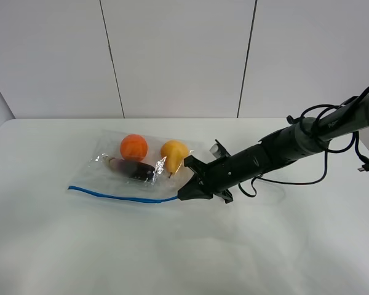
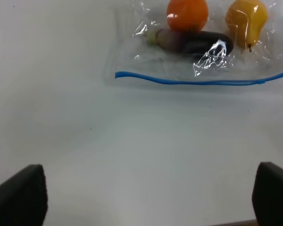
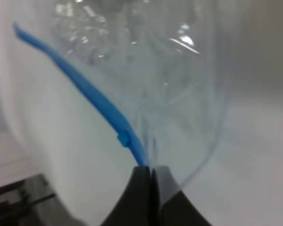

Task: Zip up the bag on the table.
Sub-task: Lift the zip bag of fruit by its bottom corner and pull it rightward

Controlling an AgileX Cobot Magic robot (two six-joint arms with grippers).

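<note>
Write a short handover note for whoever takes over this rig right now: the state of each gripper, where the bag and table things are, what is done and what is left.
Left gripper: open, holding nothing, hanging over bare table on the near side of the bag.
Right gripper: shut on the right end of the bag's blue zip strip.
Bag: flat on the table, strip along its near edge, with the orange, pear and eggplant inside.
Done: the grip on the strip's end.
Left: probably slide the pinch along the strip to its far left end. How much is already sealed cannot be told.
</note>
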